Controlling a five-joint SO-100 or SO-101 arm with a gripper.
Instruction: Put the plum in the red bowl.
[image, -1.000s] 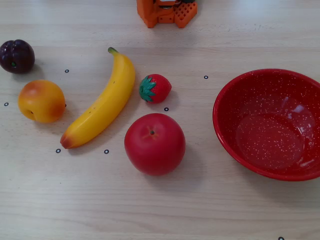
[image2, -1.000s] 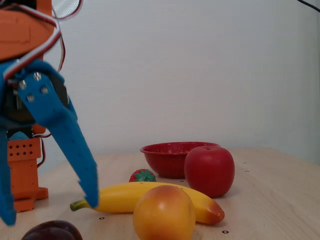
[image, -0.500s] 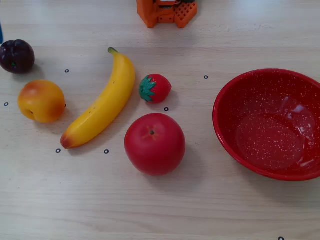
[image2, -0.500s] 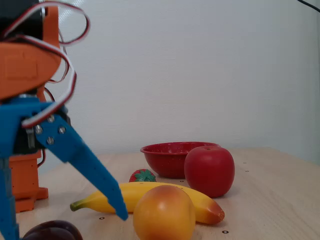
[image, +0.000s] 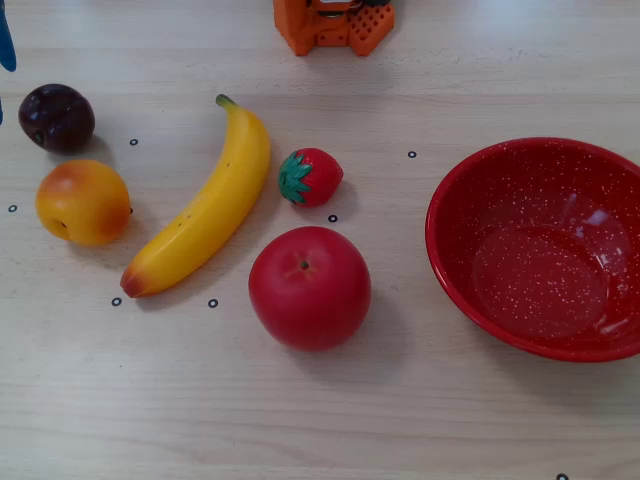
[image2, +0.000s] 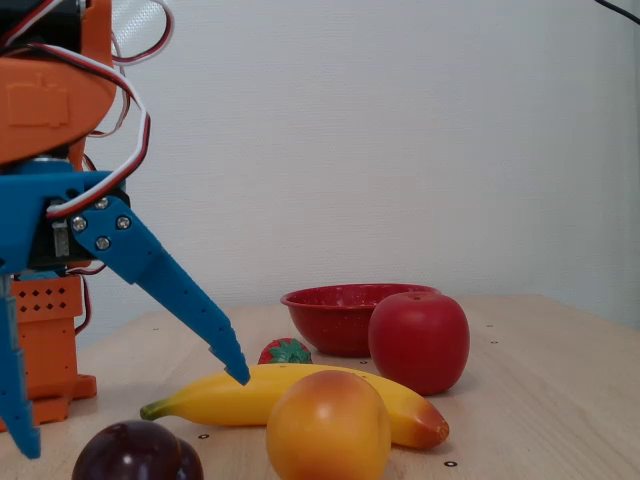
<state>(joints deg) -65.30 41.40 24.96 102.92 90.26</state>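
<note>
The plum (image: 57, 117) is small, round and dark purple. It lies at the far left of the table, just above the peach in a fixed view. In the low fixed view the plum (image2: 137, 452) sits at the bottom edge. My gripper (image2: 132, 408) hangs just above it, wide open and empty, with one blue finger on each side. In the top-down fixed view only a sliver of a blue finger (image: 6, 40) shows at the left edge. The red speckled bowl (image: 470, 180) stands empty at the right, and in the low view it (image2: 330, 310) is far behind the fruit.
An orange-yellow peach (image: 83, 201), a banana (image: 205, 205), a strawberry (image: 310, 177) and a big red apple (image: 309, 287) lie between the plum and the bowl. The orange arm base (image: 333, 22) stands at the top edge.
</note>
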